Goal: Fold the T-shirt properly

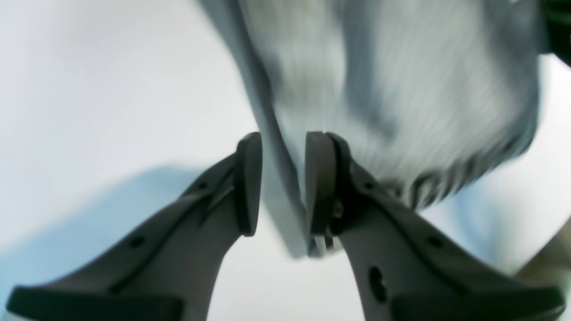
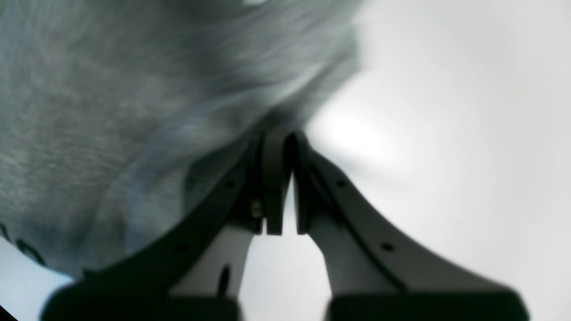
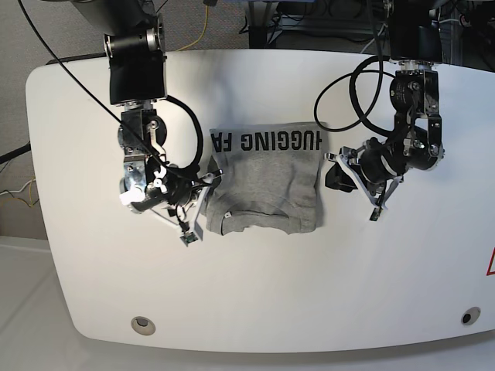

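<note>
T-shirt [image 3: 267, 185]: heather-grey, lying partly folded near the middle of the white worktop [image 3: 255, 309]; the far strip shows black block lettering upside down, and a plain grey layer covers the near part, with a sleeve and collar edge along the near hem.

Right tool [image 2: 283, 142]: at the shirt's edge on the base view's left – the 2 pads are nearly together, only a thin gap showing behind the tips; blurred grey cloth sits right at the tips, but I cannot tell whether it is pinched.

Left tool [image 1: 283, 178]: at the shirt's opposite edge – pads a narrow way apart, with a folded edge of grey cloth standing between them; motion blur hides whether they press it.

Cables [image 3: 348, 93]: black, looping above the worktop beside each arm.
</note>
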`<state>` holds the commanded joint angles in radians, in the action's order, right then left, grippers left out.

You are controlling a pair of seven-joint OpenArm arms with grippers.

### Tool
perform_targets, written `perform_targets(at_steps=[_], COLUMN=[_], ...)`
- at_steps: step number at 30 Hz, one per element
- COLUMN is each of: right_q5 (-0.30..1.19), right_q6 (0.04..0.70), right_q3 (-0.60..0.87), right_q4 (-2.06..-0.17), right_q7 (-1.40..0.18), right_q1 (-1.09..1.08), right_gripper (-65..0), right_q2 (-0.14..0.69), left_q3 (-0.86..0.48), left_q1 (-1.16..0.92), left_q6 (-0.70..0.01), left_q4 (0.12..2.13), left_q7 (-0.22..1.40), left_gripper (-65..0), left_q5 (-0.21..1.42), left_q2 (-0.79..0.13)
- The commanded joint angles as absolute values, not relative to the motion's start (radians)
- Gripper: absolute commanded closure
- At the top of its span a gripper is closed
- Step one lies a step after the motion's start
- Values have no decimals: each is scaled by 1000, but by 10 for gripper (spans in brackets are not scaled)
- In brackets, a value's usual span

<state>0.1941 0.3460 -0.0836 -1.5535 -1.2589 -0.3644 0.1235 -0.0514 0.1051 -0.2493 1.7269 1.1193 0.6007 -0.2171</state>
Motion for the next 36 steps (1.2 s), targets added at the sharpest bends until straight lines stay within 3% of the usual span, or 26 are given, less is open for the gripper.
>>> perform_targets(at_steps=[11, 28, 36], right_q5=[197, 202, 196], right_q6=[354, 358, 449], right_q3=[-2, 182, 309], right_q4=[-1727, -1922, -1942], right_q7=[-1392, -1396, -1396], right_q1=[-332, -67, 62], right_gripper=[-38, -37, -37], right_q2=[220, 384, 418], left_q3=[-188, -251, -352], left_q1=[119, -79, -214], left_q6=[-252, -251, -252], left_q4=[1827, 1874, 1917], left_q7=[1230, 1201, 1196], left_gripper=[-158, -158, -158], left_q5=[605, 605, 605], left_q2=[-239, -329, -331])
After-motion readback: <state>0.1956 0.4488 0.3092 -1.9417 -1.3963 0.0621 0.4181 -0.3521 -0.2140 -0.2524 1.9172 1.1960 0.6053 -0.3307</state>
